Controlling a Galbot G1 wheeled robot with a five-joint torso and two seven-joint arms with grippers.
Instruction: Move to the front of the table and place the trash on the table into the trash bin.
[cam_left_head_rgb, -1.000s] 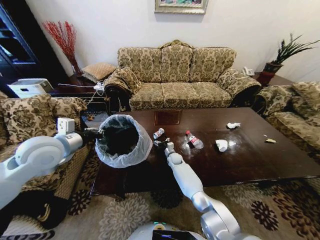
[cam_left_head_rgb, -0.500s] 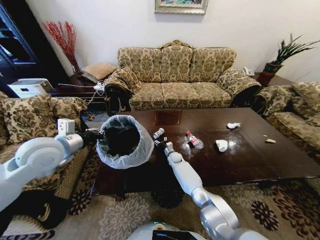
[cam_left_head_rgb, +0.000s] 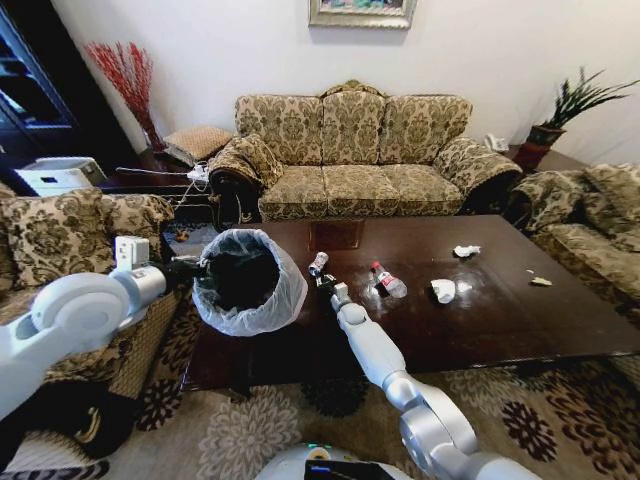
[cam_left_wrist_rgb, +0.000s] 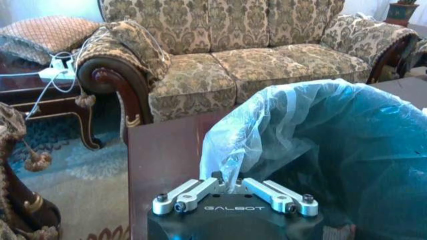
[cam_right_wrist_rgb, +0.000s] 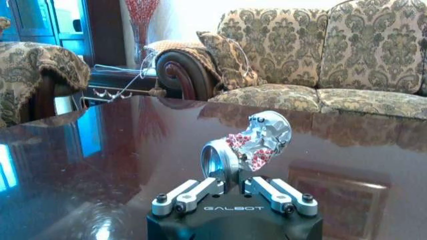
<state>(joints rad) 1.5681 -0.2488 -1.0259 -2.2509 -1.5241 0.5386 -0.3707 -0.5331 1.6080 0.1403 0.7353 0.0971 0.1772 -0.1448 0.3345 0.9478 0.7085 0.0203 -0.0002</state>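
Right gripper (cam_right_wrist_rgb: 233, 191) is clamped on a crushed can (cam_right_wrist_rgb: 248, 144), silver with red print; fingers pinch its lower rim and the can tilts, its open end toward the camera. In the head view the right gripper (cam_left_head_rgb: 325, 284) sits above the worktop (cam_left_head_rgb: 500, 320) near its left end, just right of the trash bin (cam_left_head_rgb: 248, 282), with the can (cam_left_head_rgb: 318, 264) at its tip.

Left gripper (cam_left_wrist_rgb: 234, 189) has its fingers pinched together on the bin liner's rim, plastic bunched between them. Head view shows the left arm reaching in from the left, with the left gripper (cam_left_head_rgb: 192, 267) at the bin's left side. The bin overlaps the worktop's left edge; can't tell whether it rests on it or hangs from the grip. The black inside shows under a whitish liner puffed over the rim.

Remaining trash on the worktop, near to far:
- clear bottle with red cap (cam_left_head_rgb: 388, 281) lying on its side, mid-worktop, just right of the right gripper
- white crumpled wad (cam_left_head_rgb: 443, 290) right of the bottle, near but apart
- small yellowish scrap (cam_left_head_rgb: 541, 281) toward the right edge
- another white wad (cam_left_head_rgb: 466, 251) near the far edge, right half

The worktop's square inlay (cam_left_head_rgb: 336, 235) sits by the far edge. A patterned sofa (cam_left_head_rgb: 355, 155) stands behind the worktop against the wall.
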